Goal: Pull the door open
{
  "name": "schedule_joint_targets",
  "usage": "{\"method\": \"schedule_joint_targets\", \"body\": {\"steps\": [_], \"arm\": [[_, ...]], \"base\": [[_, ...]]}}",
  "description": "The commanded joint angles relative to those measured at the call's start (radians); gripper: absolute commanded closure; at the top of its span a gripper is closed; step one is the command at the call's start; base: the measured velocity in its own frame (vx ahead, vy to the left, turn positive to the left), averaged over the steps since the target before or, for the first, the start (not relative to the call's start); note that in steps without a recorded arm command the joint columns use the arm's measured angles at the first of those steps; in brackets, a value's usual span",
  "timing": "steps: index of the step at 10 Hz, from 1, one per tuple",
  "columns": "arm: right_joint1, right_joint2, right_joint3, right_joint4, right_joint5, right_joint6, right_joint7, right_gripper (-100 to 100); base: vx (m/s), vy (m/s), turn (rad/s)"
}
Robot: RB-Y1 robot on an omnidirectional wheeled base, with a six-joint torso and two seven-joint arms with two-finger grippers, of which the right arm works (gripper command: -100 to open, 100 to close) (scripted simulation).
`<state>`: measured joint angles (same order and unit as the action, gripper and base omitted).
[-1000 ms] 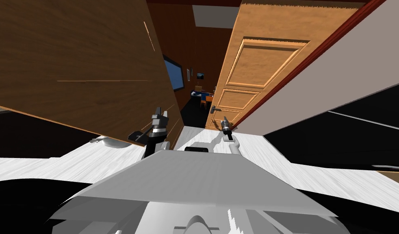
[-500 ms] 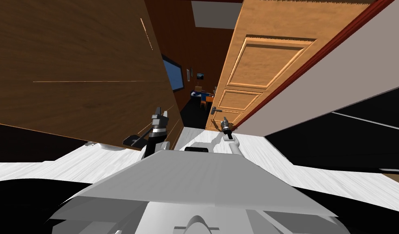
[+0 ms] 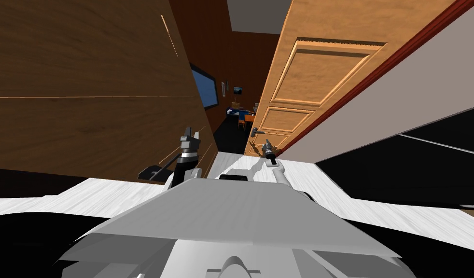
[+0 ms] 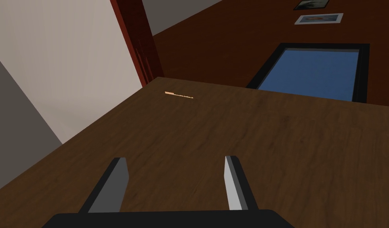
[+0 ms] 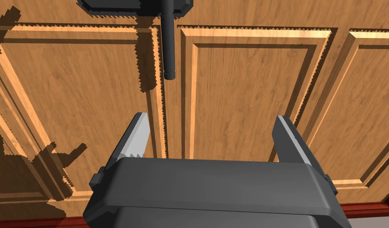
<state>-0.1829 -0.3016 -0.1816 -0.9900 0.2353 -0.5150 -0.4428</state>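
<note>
The light wooden panelled door (image 3: 299, 72) stands ajar ahead on the right, its dark lever handle (image 3: 255, 131) low on its free edge. My right gripper (image 3: 267, 145) hovers just short of the door, a little to the right of the handle. In the right wrist view its fingers (image 5: 134, 138) stand open and empty, facing the door panels (image 5: 245, 87), with the lever handle (image 5: 168, 43) beyond and past the left finger. My left gripper (image 3: 188, 133) is open beside a dark brown wooden panel (image 3: 86, 72); the same gripper (image 4: 176, 160) faces that panel (image 4: 269, 138).
A red-brown door frame (image 3: 361, 82) and a grey wall (image 3: 424, 82) run along the right. Through the gap are dark red walls, a blue black-framed screen (image 3: 207, 89) and distant blue and orange furniture (image 3: 241, 116). The floor (image 3: 327, 193) is pale wood grain, with black areas on both sides.
My view has shifted: the dark brown panel on the left now spreads further down and left, and the door's panels sit slightly further right. Both grippers keep their places and stay open.
</note>
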Motion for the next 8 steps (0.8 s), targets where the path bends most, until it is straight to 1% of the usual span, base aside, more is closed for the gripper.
{"method": "schedule_joint_targets", "body": {"steps": [1,5,8], "arm": [[-0.021,-0.007,-0.005,0.046,0.009,-0.008,-0.014,-100],[-0.064,-0.025,-0.013,0.132,0.028,-0.015,-0.045,-100],[-0.090,-0.036,-0.017,0.184,0.040,-0.020,-0.064,-100]], "base": [[0.092,0.035,-0.006],[0.101,0.017,-0.006],[0.089,0.019,-0.005]]}}
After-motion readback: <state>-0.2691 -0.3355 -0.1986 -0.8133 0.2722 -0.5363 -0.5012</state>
